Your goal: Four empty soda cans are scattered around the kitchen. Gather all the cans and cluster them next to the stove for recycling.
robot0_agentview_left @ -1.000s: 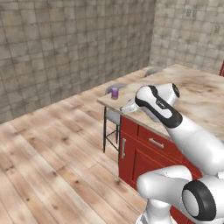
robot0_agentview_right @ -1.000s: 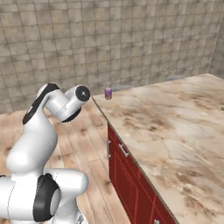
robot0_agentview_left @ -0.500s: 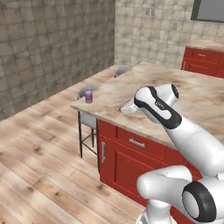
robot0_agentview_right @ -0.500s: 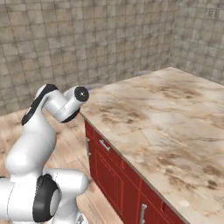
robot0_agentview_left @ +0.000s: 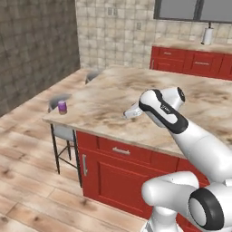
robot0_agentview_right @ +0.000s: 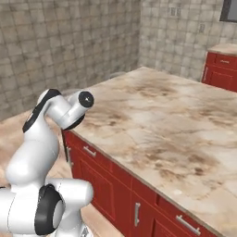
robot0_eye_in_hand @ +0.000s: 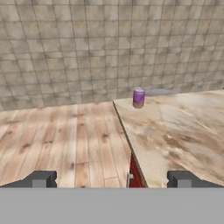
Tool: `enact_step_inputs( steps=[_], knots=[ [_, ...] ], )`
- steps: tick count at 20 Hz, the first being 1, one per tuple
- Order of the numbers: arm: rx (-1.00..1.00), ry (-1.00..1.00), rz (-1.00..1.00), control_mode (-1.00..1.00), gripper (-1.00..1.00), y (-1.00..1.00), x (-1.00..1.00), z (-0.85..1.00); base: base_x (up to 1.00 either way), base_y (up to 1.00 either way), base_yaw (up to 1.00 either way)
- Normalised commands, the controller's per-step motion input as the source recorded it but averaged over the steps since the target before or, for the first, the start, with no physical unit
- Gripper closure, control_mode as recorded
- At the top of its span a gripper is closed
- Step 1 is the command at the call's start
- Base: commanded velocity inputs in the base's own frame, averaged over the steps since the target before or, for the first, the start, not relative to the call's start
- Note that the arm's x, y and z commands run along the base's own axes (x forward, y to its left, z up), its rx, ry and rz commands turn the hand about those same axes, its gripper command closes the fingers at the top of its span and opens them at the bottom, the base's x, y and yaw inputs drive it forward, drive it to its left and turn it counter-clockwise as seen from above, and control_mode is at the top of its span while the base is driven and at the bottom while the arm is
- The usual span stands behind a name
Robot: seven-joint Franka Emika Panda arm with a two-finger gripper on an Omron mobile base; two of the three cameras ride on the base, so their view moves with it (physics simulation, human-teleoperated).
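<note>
Now the left base view has swung — the can (robot0_agentview_left: 62, 107) sits at the tabletop's (robot0_agentview_left: 113, 97) near corner, closer than before. Right base view: bare tabletop beside the arm. Hand view: fingers (robot0_eye_in_hand: 111, 179) spread wide, empty — can ahead, still well apart, so pickup comes next.

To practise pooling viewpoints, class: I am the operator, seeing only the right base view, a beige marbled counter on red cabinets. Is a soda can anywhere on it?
Observer: Yes. In the left base view a small purple cylindrical can stands upright near the beige marbled counter's left corner.
Operator: Is the hand aimed at it?
Observer: The hand view has it ahead, slightly right of centre, well beyond the fingertips.
Operator: Are the jaws ready?
Observer: The hand view shows them wide open, holding nothing.
</note>
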Motion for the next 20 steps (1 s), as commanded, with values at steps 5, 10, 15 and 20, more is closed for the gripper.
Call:
enact_step_inputs(
  steps=[5,10,15,20],
  knots=[
    [0.0,0.0,0.0,1.0,-1.0,0.0,0.0,0.0,0.0,0.0,-0.39],
    [0.0,0.0,0.0,1.0,-1.0,0.0,0.0,0.0,0.0,0.07,-0.38],
    [0.0,0.0,0.0,1.0,-1.0,0.0,0.0,0.0,0.0,0.18,-0.38],
    [0.0,0.0,0.0,1.0,-1.0,0.0,0.0,0.0,0.15,0.27,-0.44]
  ],
)
